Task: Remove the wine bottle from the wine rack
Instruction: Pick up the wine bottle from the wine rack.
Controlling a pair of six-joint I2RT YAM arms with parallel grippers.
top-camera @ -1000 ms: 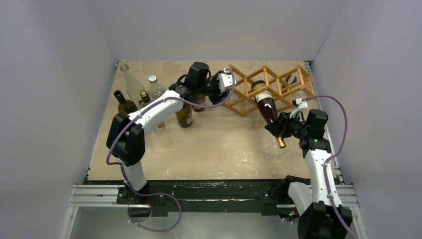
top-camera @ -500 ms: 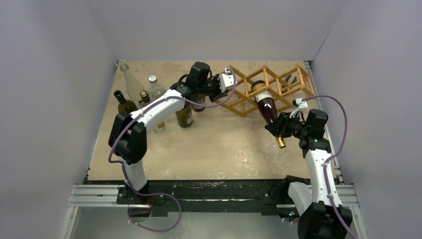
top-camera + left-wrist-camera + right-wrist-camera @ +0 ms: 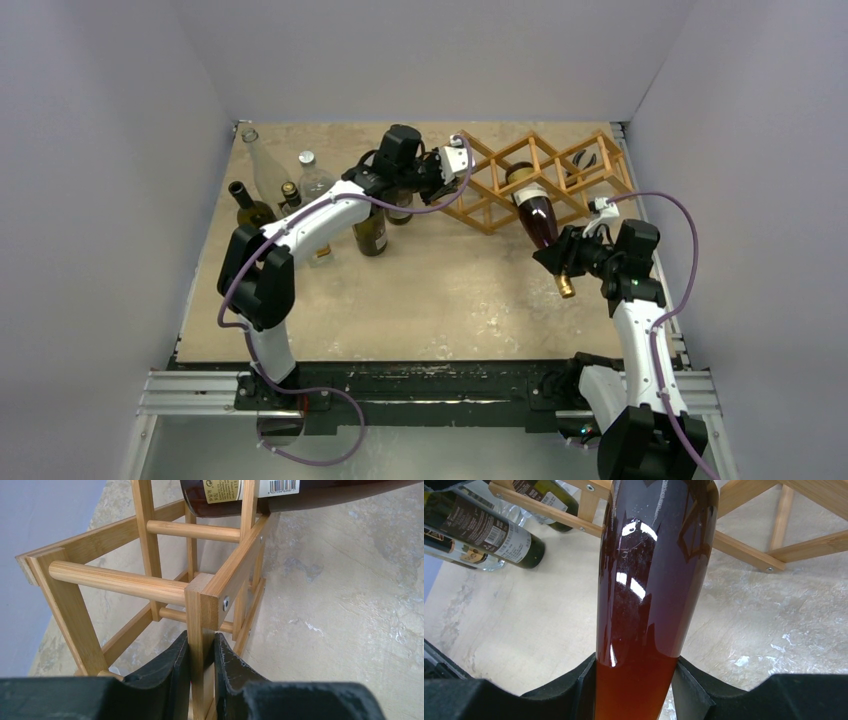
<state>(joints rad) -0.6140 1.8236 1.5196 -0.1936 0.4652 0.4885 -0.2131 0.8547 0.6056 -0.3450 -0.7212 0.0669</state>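
Nearest, at about 4 o'clock on the surface [image 3: 430,300]: right end effector [image 3: 566,262] closed on the wine bottle [image 3: 537,215], fingers [image 3: 584,690] pressed to either side of the dark glass at the taper toward the neck. Gold-capped tip poking out past the grip toward 6 o'clock, hanging clear of the surface. Matches the two earlier overhead views almost exactly: same grip, same tilt, same spot. No visible withdrawal over the last second.

Further out, toward 1 o'clock: wine rack [image 3: 200,600] [image 3: 497,164], with the bottle's base end lodged in a middle cell and the labelled body lying across a wooden rod in the left wrist view. Not yet off the rack, then; probably paused at the very start of the pull.

At 12 o'clock, on the rack's left end: left end effector [image 3: 450,165] pinched shut on an upright wooden post, both pads [image 3: 165,670] flat against it. Only change worth noting: the left fingers closing on the post after the earlier views, then stillness. Reads as bracing, to stop the rack sliding during the pull.

Farthest left, around 10 o'clock: cluster of standing bottles [image 3: 300,190], well apart from the action.

For the task: grasp and brace both in place, extraction itself left to do, likely a draw toward 5 o'clock along the bottle's own axis.
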